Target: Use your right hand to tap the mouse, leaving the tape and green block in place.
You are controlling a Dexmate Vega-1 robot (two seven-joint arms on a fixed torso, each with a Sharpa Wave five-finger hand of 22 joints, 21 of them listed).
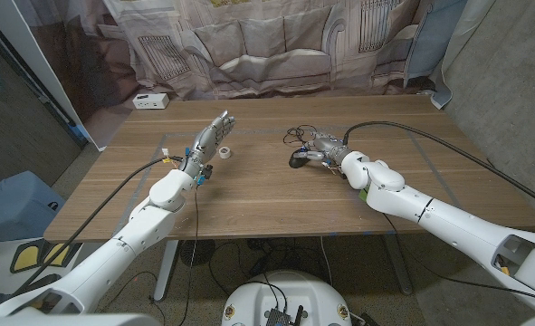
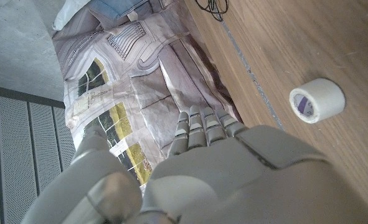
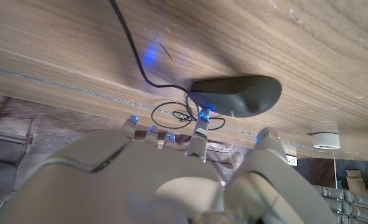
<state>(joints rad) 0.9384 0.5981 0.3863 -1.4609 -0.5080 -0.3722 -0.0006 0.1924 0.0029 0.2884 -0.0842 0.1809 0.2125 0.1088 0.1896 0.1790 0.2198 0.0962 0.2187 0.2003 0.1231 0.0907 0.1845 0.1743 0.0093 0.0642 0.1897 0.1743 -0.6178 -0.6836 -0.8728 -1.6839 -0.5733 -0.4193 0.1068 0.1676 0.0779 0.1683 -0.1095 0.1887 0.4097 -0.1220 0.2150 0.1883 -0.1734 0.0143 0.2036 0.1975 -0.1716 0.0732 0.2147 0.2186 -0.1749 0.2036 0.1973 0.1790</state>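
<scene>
The wooden tabletop carries everything here, with both arms reaching in over it. The right arm stretches toward the middle, and its right hand hovers by the mouse, which lies just on the left-arm side of that hand, close to its fingertips; whether they touch it cannot be told from the head view. In the right wrist view the mouse sits just beyond the fingers, which are spread apart and hold nothing, one fingertip reaching almost to the mouse's edge. The mouse's long axis runs crosswise to the direction the fingers point, so they meet its long side, not its nose or tail, and its thin black cable trails off across the wood into a loose tangle. The tap looks to call for only a small reach forward and down onto the mouse's back. The left hand is held up, its fingers extended and close together, gripping nothing, and the roll of white tape lies just beside it on the side toward the mouse. In the left wrist view the tape lies on its side on the wood, apart from the left hand. The tape is well apart from the mouse, so the right hand's short move should not disturb it. A green block cannot be made out with any certainty.
</scene>
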